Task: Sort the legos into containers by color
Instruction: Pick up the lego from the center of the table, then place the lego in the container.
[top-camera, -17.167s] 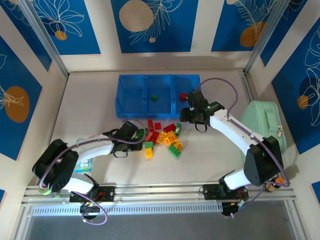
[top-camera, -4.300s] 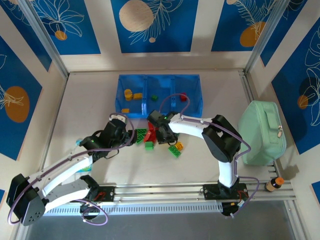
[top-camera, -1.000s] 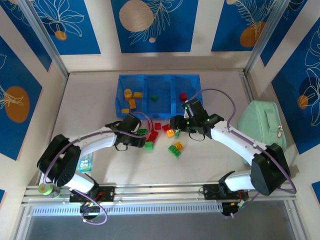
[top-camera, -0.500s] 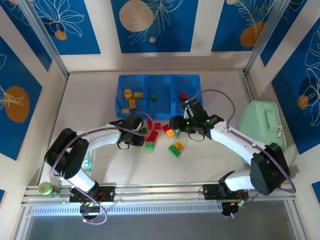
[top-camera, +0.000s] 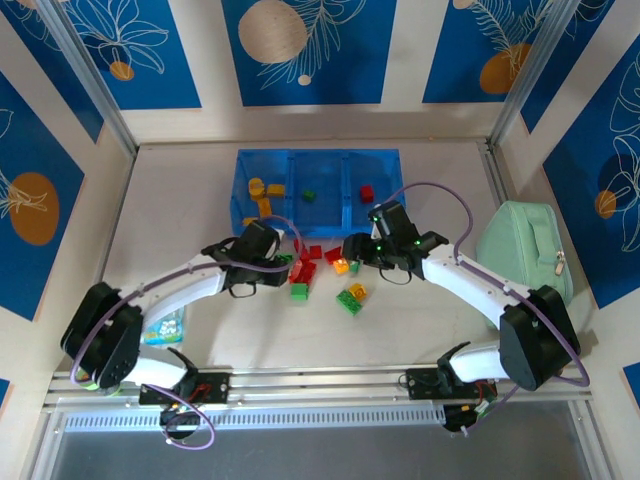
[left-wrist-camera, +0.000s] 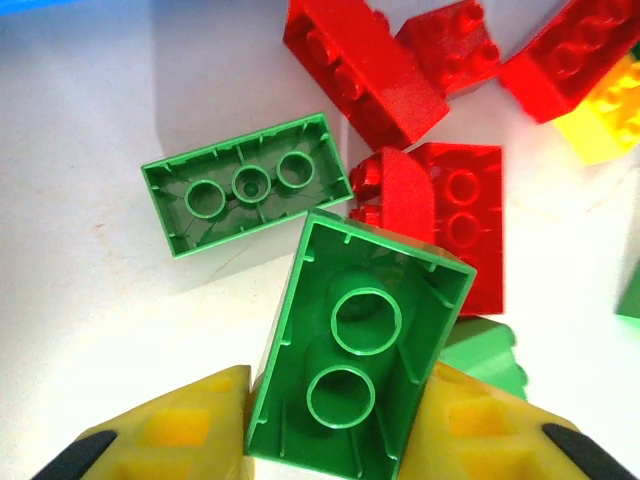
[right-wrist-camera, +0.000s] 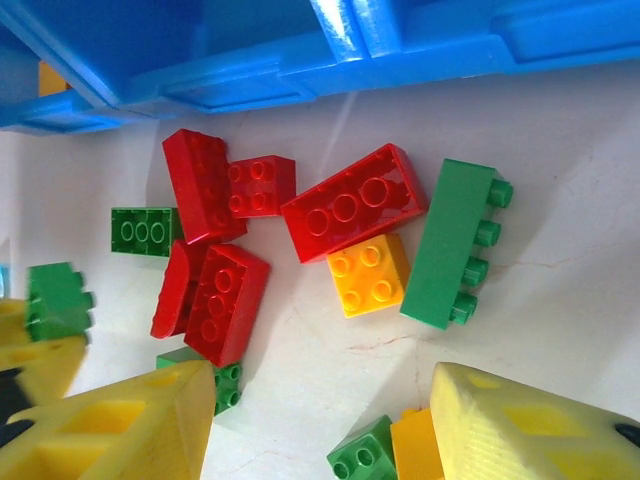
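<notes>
White tabletop (top-camera: 420, 330) holds red, green, orange legos (right-wrist-camera: 345, 215); left gripper (left-wrist-camera: 330, 430) seemingly pinches an upturned green brick (left-wrist-camera: 360, 330), right gripper (right-wrist-camera: 320, 420) wide.

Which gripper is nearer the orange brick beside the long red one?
Right. The right gripper is beside the orange brick; the left gripper, holding a green brick, is beyond the red bricks.

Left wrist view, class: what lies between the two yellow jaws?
A green brick, hollow underside facing the camera, sits between the jaws of the left gripper, touching both, as the left wrist view shows.
</notes>
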